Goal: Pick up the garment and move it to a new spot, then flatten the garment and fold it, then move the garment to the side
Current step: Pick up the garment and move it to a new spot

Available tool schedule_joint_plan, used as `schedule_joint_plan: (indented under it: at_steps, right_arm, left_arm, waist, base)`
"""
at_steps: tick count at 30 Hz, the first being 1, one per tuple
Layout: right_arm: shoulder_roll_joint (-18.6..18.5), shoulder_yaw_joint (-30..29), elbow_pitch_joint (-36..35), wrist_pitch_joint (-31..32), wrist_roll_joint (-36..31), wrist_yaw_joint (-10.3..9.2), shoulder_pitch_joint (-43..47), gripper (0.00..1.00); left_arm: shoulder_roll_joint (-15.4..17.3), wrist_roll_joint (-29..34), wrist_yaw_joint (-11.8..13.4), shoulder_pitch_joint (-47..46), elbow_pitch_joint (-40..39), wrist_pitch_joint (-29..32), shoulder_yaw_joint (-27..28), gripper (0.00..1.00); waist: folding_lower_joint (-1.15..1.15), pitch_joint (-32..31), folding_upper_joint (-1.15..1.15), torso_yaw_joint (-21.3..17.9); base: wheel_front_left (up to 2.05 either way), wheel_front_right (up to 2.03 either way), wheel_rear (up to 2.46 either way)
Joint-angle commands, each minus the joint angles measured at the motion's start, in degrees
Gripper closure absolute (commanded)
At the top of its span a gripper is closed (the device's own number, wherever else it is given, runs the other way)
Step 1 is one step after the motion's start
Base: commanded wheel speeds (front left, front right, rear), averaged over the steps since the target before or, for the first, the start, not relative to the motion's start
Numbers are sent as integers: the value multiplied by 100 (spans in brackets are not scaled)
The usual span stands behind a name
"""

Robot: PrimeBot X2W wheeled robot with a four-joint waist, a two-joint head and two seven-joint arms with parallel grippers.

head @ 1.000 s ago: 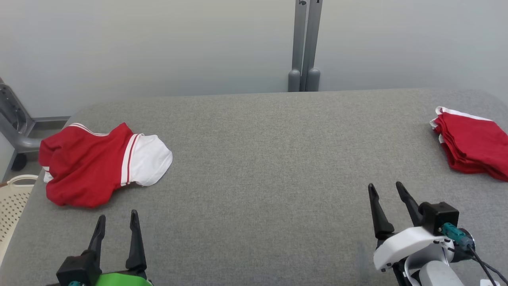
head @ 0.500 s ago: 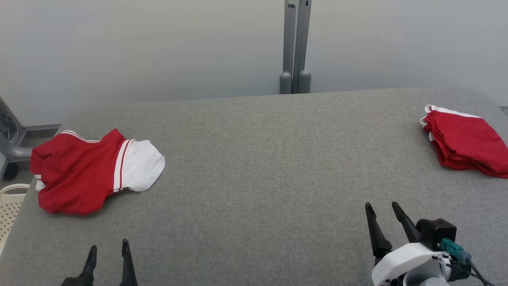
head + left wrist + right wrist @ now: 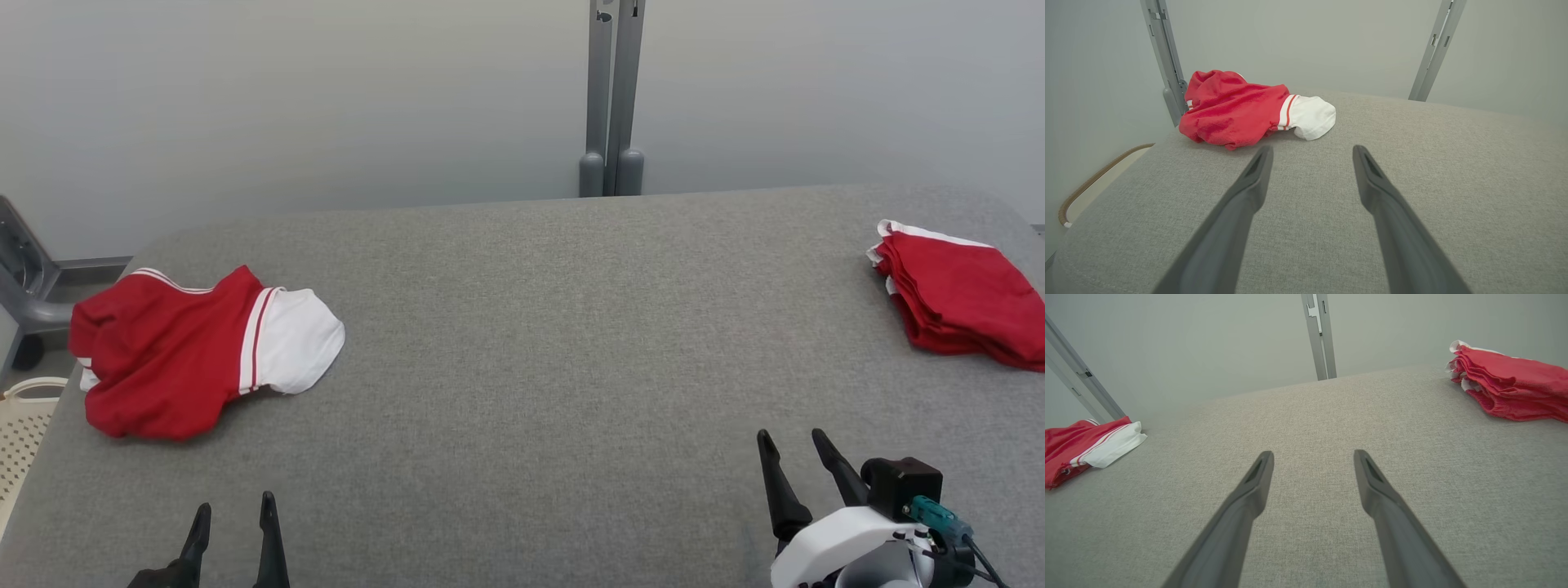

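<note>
Grey table [image 3: 531,343]: crumpled garment [image 3: 180,351], folded stack [image 3: 963,298]

A plain pale grey wall [image 3: 326,98] stands behind the grey fabric table [image 3: 522,327]; a grey metal post [image 3: 611,90] rises at its far edge.

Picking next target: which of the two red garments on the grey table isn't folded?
The crumpled red-and-white cloth garment on the left, ahead of the left claw. The red cloth stack at far right lies folded in flat layers.
</note>
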Motion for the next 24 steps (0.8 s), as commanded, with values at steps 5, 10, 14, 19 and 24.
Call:
schedule_joint_plan:
  at_steps: [5, 10, 14, 19, 24]
  right_arm:
    - [-11, 67, -14, -25, 110, -6, 110, 0]
    - [-10, 141, 25, -51, 163, -6, 158, 0]
    - [-10, 210, 46, -88, 197, -6, 152, 0]
    - [-11, 287, 8, -163, 174, -6, 137, 0]
    - [-11, 358, 30, -205, 167, -6, 138, 0]
  left_arm:
    - [80, -39, 21, 11, -18, 43, -19, 0]
    - [135, -45, 21, 45, -53, 71, -25, 0]
    - [205, -53, 34, 86, -86, 126, -24, 0]
    - [272, -65, 83, 161, -187, 211, -10, 0]
    - [299, -78, 142, 234, -294, 288, 4, 0]
  waist:
    - [0, -30, 0, 201]
    - [0, -58, 0, 563]
    - [0, -73, 0, 936]
    - [0, -92, 0, 1398]
    - [0, -116, 0, 1724]
  base:
    - [0, 0, 0]
    - [0, 0, 0]
    - [0, 0, 0]
    - [0, 0, 0]
    - [0, 0, 0]
